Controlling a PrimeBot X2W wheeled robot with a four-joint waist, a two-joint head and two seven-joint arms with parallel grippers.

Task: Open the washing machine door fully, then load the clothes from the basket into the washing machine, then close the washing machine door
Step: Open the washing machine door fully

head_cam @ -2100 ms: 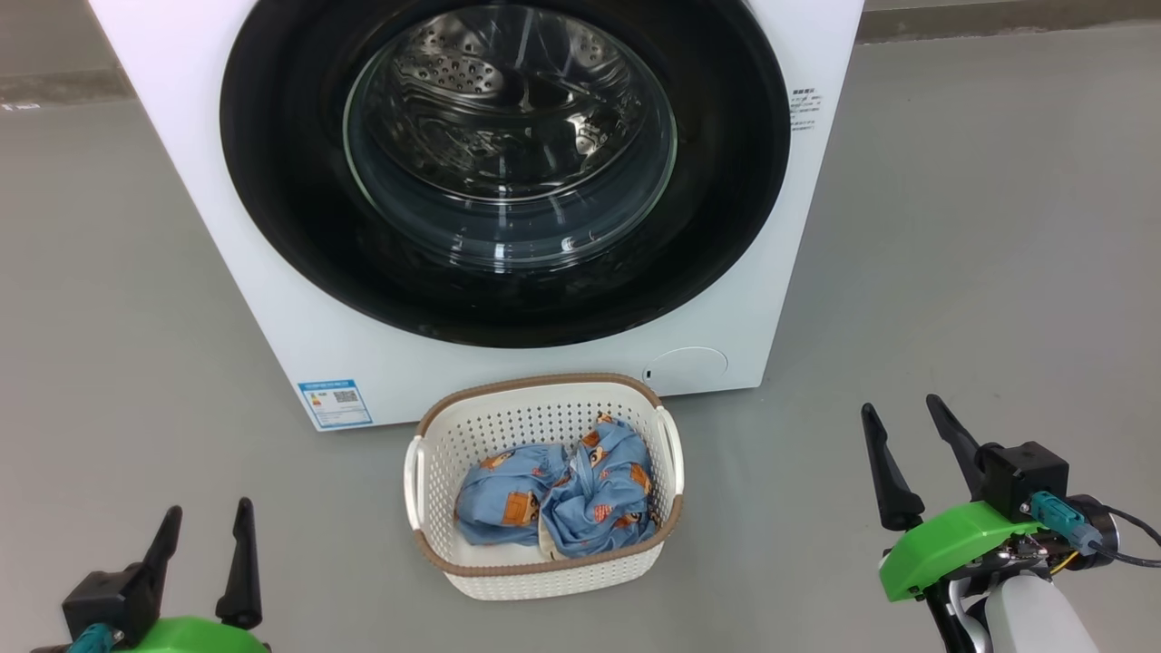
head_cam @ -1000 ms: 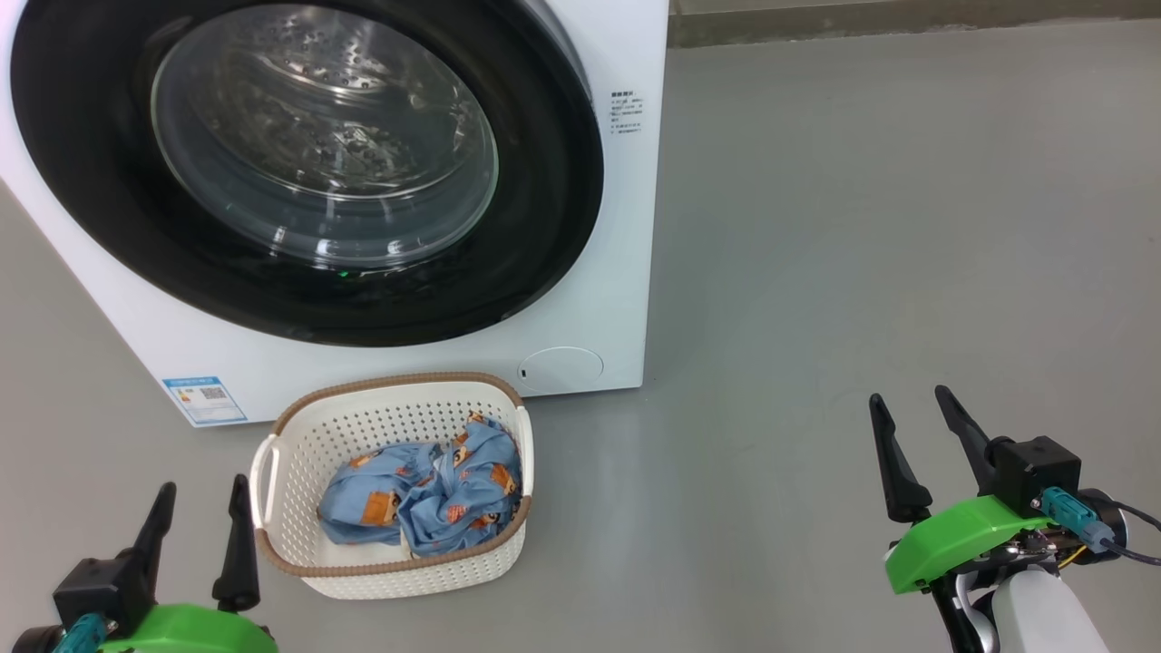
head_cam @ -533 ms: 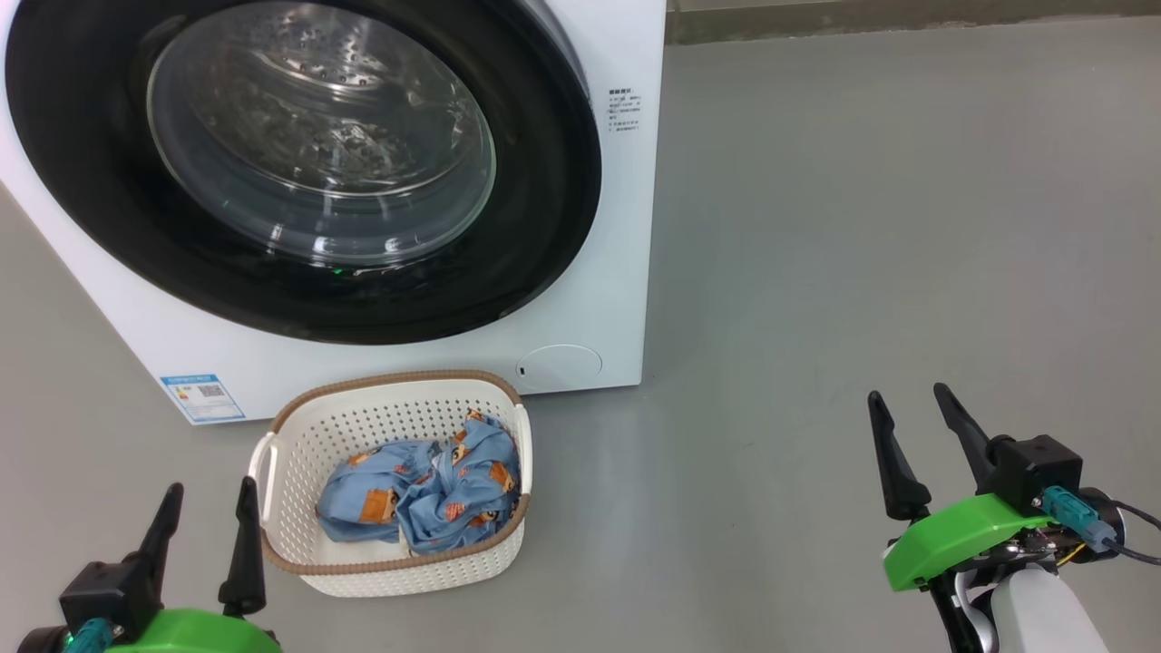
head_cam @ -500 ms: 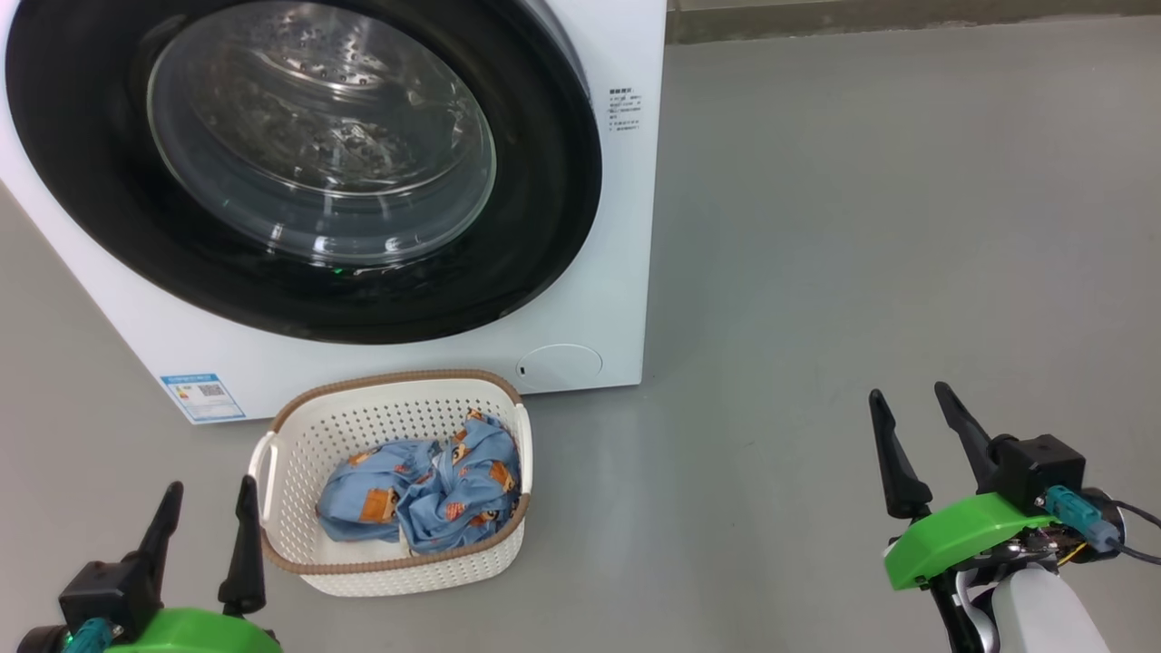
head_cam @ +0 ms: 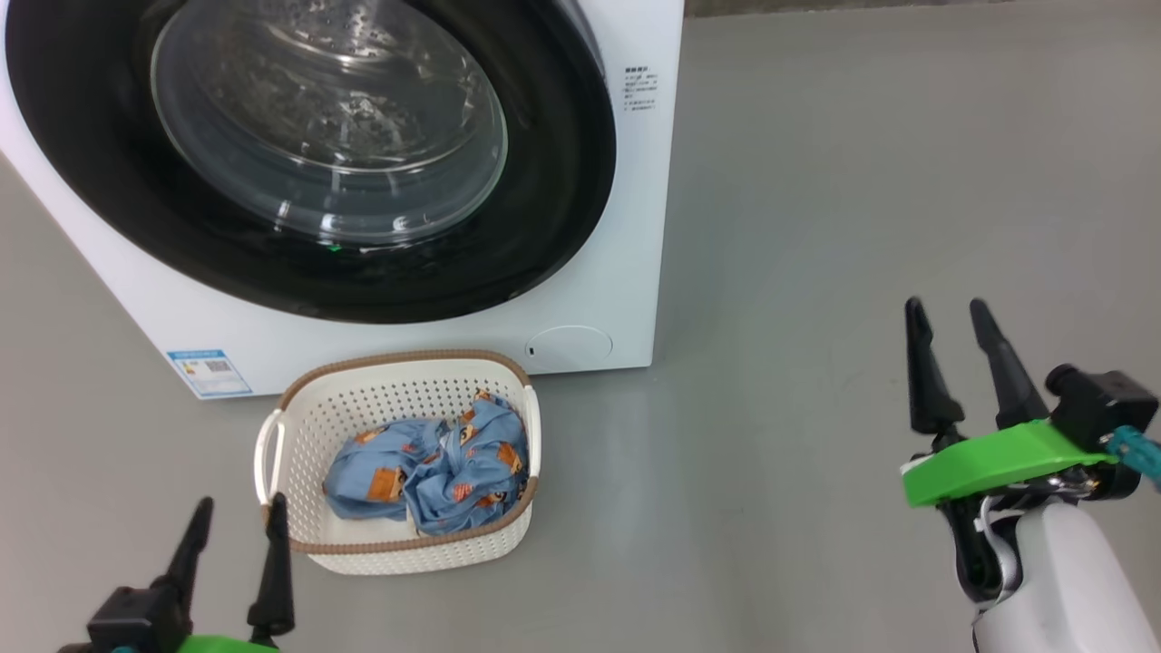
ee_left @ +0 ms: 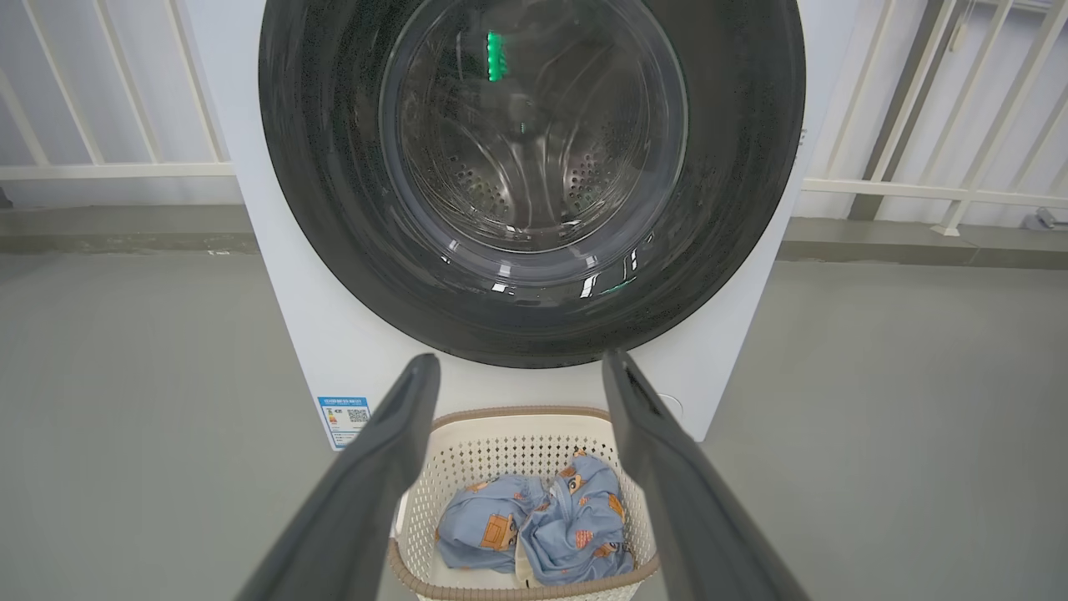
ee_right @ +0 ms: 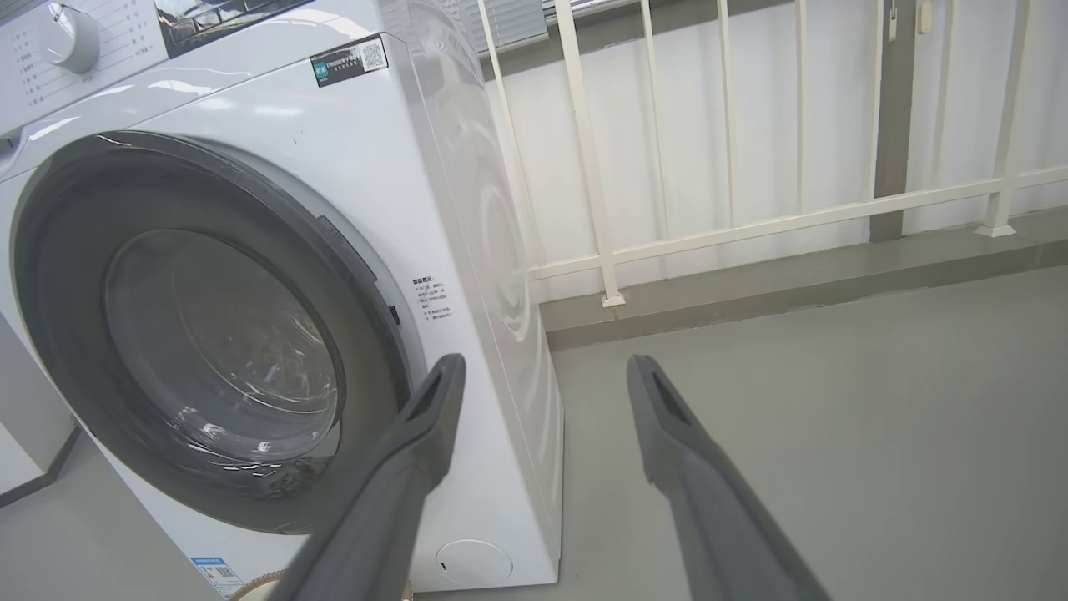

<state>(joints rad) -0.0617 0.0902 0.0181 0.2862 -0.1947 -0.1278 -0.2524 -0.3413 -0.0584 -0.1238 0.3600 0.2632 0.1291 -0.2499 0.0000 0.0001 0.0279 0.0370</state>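
**Wash day: open jaws, nothing in hand**

Right gripper [head_cam: 946, 306], at 4 o'clock in the head view, hangs with its two dark fingers spread wide and nothing between them. It is over bare grey floor [head_cam: 862, 181], well apart from everything else. Open floor runs from it toward 12 and 3 o'clock, out to the frame's edges.

The left gripper [head_cam: 239, 501], low at 7 o'clock, is spread just as wide and is equally empty. Its inner fingertip lines up with the near left corner of the basket [head_cam: 399, 361]; whether it touches cannot be told.

The basket stands on the floor just in front of the lower edge of the washing machine [head_cam: 635, 227]. The clothes [head_cam: 426, 462] are bundled inside it, toward its right half.

The washing machine fills 10 to 12 o'clock. The washing machine door [head_cam: 328, 127] is slightly ajar, a little off the front at its right side, and its black ring reaches almost to the cabinet's right edge. A blue sticker [head_cam: 209, 372] marks the lower left corner of the front, at 10 o'clock from the basket.

In the right wrist view, the cabinet's right front corner stands at 9 o'clock of the fingers. A white railing [ee_right: 751, 225] lines the wall from 12 to 2 o'clock, with clear floor in front of it.
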